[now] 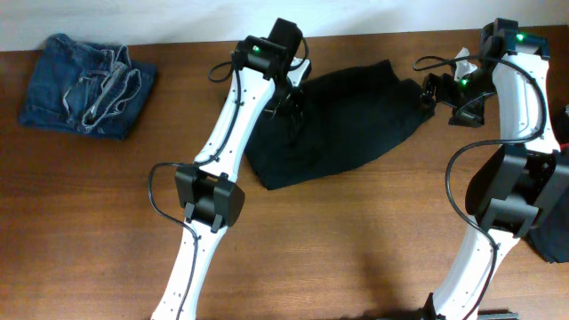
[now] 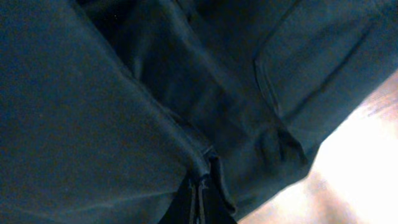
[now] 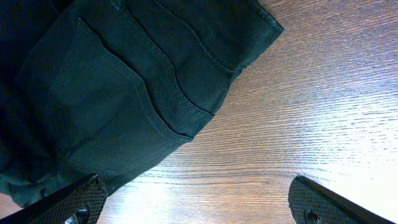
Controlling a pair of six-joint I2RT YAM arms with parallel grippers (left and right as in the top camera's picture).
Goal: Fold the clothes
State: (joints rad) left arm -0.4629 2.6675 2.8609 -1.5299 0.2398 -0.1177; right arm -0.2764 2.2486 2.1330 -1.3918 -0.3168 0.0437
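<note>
From above: black trousers (image 1: 342, 124) bunched up on the table (image 1: 356, 231), jeans (image 1: 84, 84) folded far off at the left. Left wrist: dark cloth everywhere, left gripper (image 2: 202, 199) pinching a fold of trousers. Right wrist: right gripper (image 3: 199, 205) spread wide over bare wood, trousers just beside one finger (image 3: 68, 202).

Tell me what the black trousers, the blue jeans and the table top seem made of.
The black trousers look like woven cotton twill, matte: stitched pocket seams and soft folds show. The blue jeans look like denim, faded, with pale worn edges. The table is wood or wood-look laminate, slightly glossy: grain lines and glare show, but I cannot tell which.
</note>
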